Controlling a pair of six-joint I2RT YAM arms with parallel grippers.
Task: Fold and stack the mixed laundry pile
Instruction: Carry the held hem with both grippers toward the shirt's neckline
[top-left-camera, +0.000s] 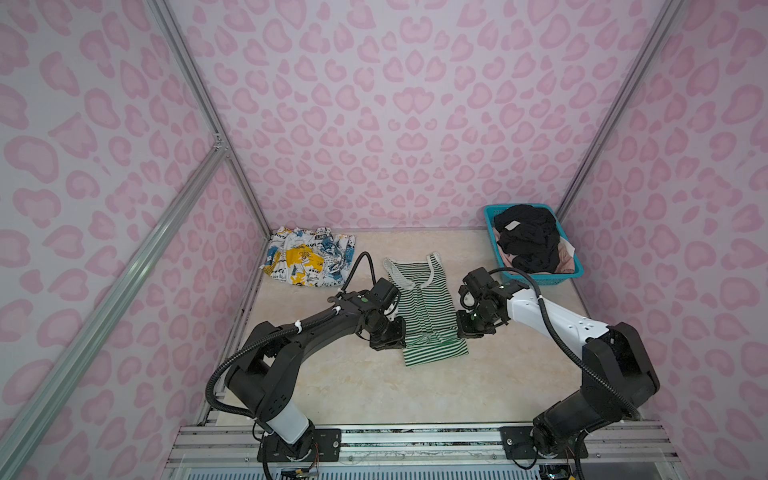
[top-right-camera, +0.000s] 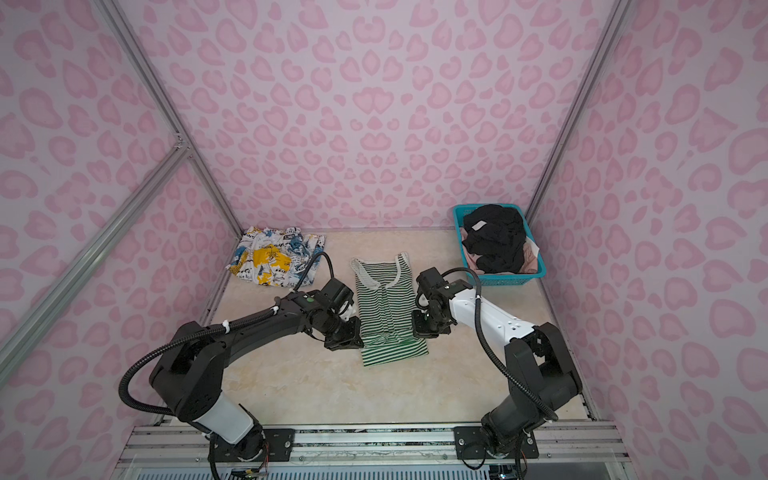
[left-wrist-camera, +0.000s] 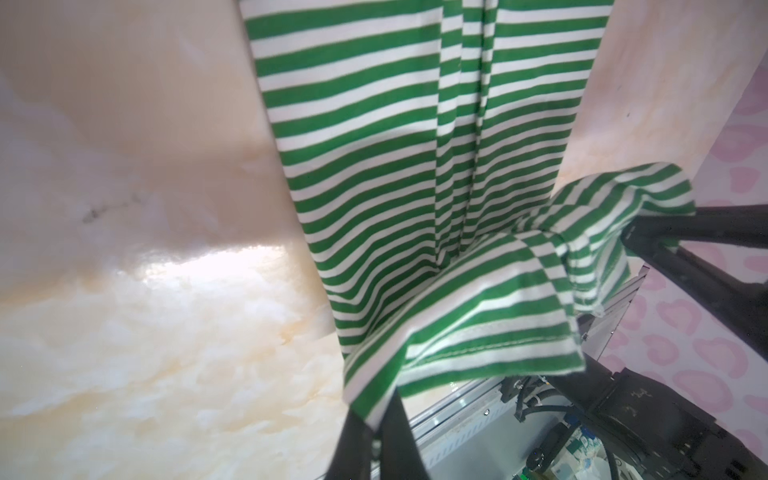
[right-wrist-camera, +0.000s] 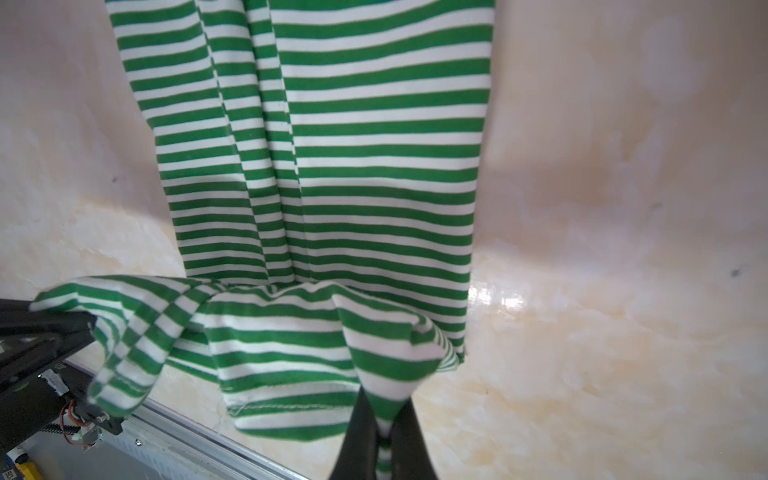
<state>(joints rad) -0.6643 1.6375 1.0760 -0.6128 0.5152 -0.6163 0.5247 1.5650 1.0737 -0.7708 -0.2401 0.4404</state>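
The left pincer (left-wrist-camera: 376, 417) and right pincer (right-wrist-camera: 384, 417) each pinch shut a lifted hem corner of the green-and-white striped top (top-left-camera: 424, 307), whose body stretches on the table (top-left-camera: 374, 386) beyond them; one thin grip slipping, or its bunched middle ahead, could skew the fold.

We record a pale marbled tabletop (top-left-camera: 478, 382) in the lower middle of both top views. Three things rest directly on it:
- left of centre frame, a crumpled white garment with blue and yellow splashes (top-left-camera: 309, 257)
- at centre, a green-and-white striped top (top-left-camera: 422, 297), laid lengthwise with its lower hem raised off the surface
- right of centre, a teal mesh basket (top-left-camera: 540, 277)
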